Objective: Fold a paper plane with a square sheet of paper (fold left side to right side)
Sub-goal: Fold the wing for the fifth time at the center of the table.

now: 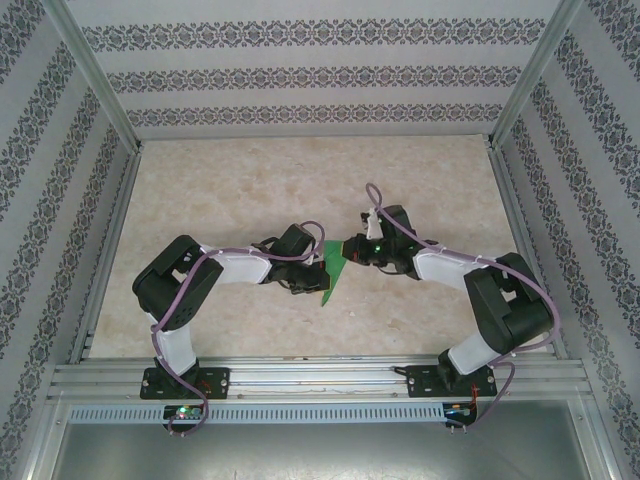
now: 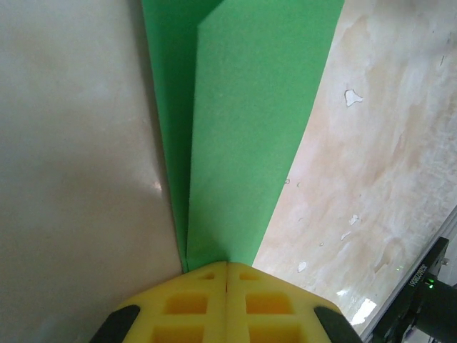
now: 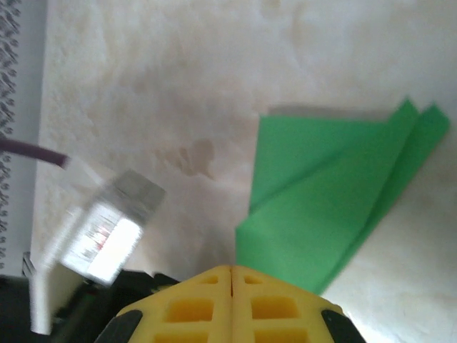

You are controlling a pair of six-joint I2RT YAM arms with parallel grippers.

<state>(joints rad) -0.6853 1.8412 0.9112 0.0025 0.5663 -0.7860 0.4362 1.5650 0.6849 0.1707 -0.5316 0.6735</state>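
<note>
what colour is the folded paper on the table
The folded paper is plain bright green with no markings. The left wrist view shows it best.

Both arms bend inward, left end effector (image 2: 227,266) and right end effector (image 3: 232,270) closed tight, seemingly near each other

**Green plane (image 1: 335,272) at centre**

The plane lies mid-surface (image 1: 250,180), its narrow point toward 6 o'clock. The left fingers (image 1: 308,283) meet it from 9 o'clock, and the right fingers (image 1: 352,248) from 1 o'clock. Patterned walls (image 1: 300,80) enclose the surface, and a metal rail (image 1: 320,378) runs along 6 o'clock.
</note>
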